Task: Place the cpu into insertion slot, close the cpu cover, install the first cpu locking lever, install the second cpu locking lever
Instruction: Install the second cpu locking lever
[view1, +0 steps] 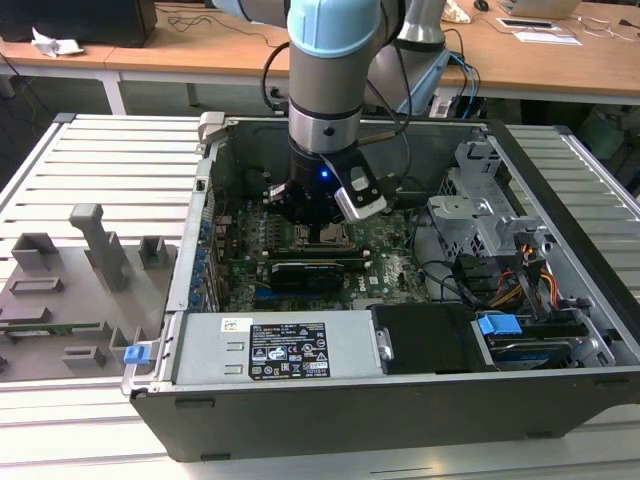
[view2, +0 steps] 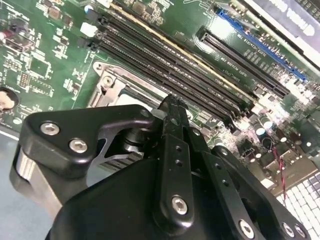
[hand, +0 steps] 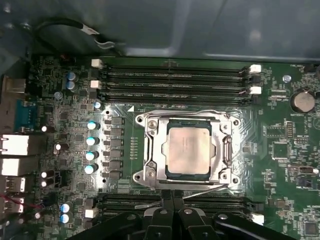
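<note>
Steps done: two of the four are judged complete, with the cpu seated in the insertion slot and the cpu cover lying flat over it.
Cpu: its pale face is seen through the cover's square window in the first wrist view.
Levers: thin wire locking levers are seen along the socket's edges; one wire runs at the edge nearest the fingers, and whether it is latched cannot be told.
Gripper: in the first wrist view the gripper is held just beside the socket's near edge, its two fingers pressed together with nothing between them.
Second wrist view: the same closed tips are seen over the socket's metal rim, beside the memory slots.
Exterior view: the arm is lowered into the open computer case, over the motherboard.
Step in hand: lever installation is judged to be under way.
Next move: a controlled push on the wire with the closed tips is called for, so that it is tucked under its hook.
</note>
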